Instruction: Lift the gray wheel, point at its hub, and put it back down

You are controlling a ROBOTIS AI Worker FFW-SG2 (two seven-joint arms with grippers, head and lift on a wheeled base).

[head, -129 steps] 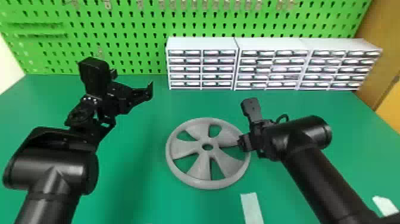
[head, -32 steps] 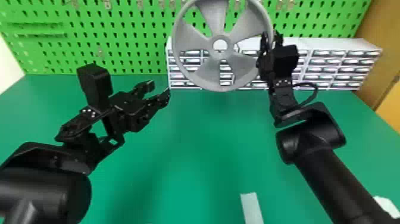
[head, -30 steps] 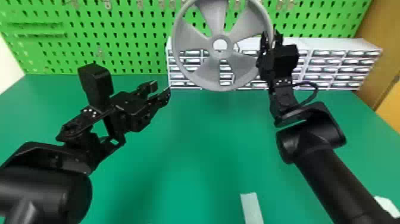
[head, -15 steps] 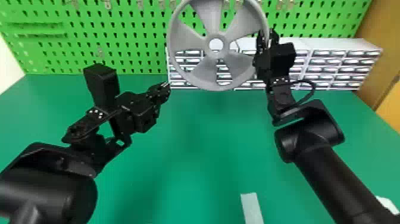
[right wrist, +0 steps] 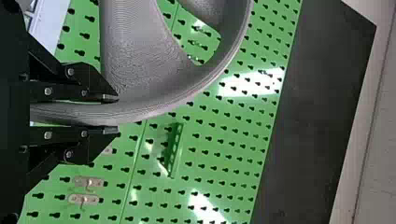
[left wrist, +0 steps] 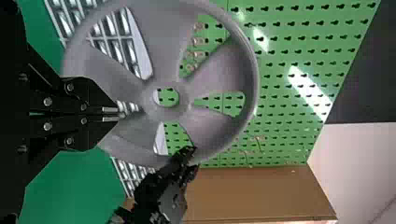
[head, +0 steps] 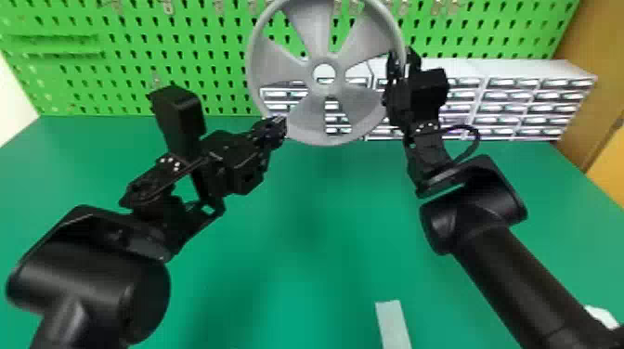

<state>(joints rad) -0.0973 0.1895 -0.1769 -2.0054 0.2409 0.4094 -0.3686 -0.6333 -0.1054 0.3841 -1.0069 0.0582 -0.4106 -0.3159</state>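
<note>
Held upright above the table, the gray wheel (head: 306, 123) has its round hub (head: 324, 74) facing the head camera. My right gripper (head: 400, 69) is closed on the wheel's right rim; in the right wrist view the rim lies between the pads of the right gripper (right wrist: 112, 114). My left gripper (head: 282, 121) is shut, its tips by the wheel's lower left edge in the head view. In the left wrist view the tips of the left gripper (left wrist: 112, 114) overlap the wheel (left wrist: 210, 77) beside its hub (left wrist: 184, 98); whether they touch it, I cannot tell.
White drawer units (head: 524, 97) stand at the back of the green table (head: 288, 241), before a green pegboard (head: 185, 65). A pale strip (head: 392, 325) lies near the table's front, and a wooden panel (head: 589, 93) is at the right.
My left gripper has moved right and closed its fingers, its tips now nearer the wheel. The wheel was on the table in the oldest frame; it has since risen and shifted slightly left with my right gripper.
</note>
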